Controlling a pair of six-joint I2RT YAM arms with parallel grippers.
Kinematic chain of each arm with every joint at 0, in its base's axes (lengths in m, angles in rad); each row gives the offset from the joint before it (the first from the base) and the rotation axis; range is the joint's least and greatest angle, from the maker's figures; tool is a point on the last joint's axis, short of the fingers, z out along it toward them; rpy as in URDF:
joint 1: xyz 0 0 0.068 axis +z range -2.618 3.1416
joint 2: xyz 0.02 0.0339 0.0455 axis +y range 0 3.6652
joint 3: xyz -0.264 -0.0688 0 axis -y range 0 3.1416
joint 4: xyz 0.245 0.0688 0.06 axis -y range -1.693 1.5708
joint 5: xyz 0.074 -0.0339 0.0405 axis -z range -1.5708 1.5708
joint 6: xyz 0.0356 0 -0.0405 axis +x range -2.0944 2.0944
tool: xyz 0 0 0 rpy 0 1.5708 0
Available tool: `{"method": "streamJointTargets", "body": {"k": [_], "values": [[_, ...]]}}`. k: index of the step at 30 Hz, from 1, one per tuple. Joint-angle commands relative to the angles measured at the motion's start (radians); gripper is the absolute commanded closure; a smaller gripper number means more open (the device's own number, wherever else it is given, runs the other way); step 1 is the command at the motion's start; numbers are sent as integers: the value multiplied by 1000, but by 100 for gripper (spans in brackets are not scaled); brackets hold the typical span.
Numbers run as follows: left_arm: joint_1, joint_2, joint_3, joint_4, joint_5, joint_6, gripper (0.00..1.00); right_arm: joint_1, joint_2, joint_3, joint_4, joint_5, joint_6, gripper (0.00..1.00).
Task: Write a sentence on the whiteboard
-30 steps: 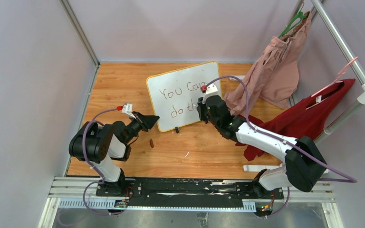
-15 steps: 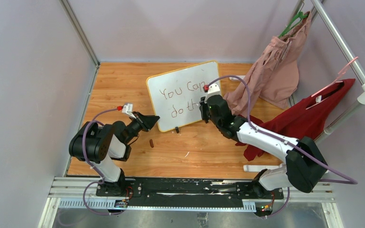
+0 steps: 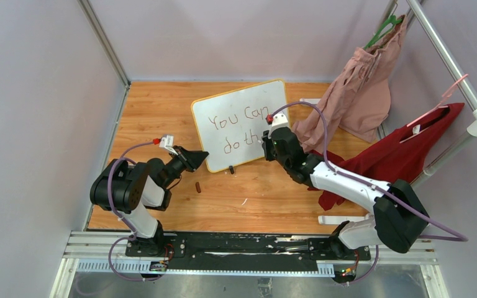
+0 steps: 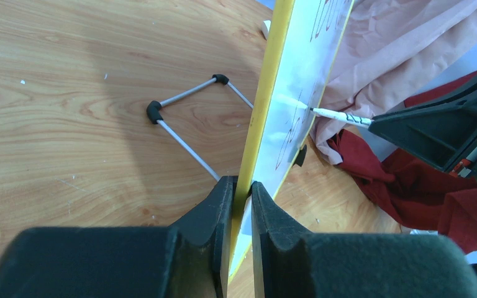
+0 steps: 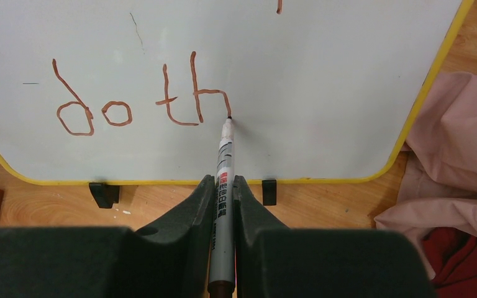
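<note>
Whiteboard (image 3: 267, 99): white panel in a thin yellow frame with rounded corners, standing near upright toward the far middle of the wooden table (image 3: 155, 112), its writing side turned to the arms. It rests on two small black feet (image 5: 104, 194) at its lower edge and on a thin wire stand (image 4: 180, 124) with black corner pieces behind it. Sentence (image 3: 239, 118): reddish-brown handwriting in two lines, "You Can" above and "do th" below, the lower line sitting near the bottom edge of the board. Marker (image 5: 225, 139): slim white barrel with printed text, its tip touching the board at the foot of the right leg of the "h". Right claw (image 5: 222, 181): clenched on the marker barrel, pointing at the board from its lower right side, fingers clear of the panel. Left claw (image 4: 241, 186): clamped on the yellow frame at the board's lower left corner, one finger in front of the panel and one behind. Small brown cylinder (image 3: 198, 186): lying on the table in front of the board, near the left claw, touching nothing. Pink garment (image 3: 360, 93): hanging from a green hanger on the metal rail (image 3: 441, 49) at the right, its lower folds on the table just beside the board's right edge. Red garment (image 3: 404, 155): hanging from a pink hanger further along the same rail, draping down onto the table behind the right arm.
</note>
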Motion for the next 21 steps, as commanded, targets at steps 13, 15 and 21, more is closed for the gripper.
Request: {"method": "streamJointTargets", "body": {"k": [13,15,21], "values": [[-1,-15,-4,45,-12,15,100,-14,-118,1,-15,47,2,100],[-1,-15,-4,46,-12,15,100,-17,-114,11,-9,52,1,100],[-1,-14,-4,47,-15,14,100,-27,-107,5,78,49,3,100]]}}
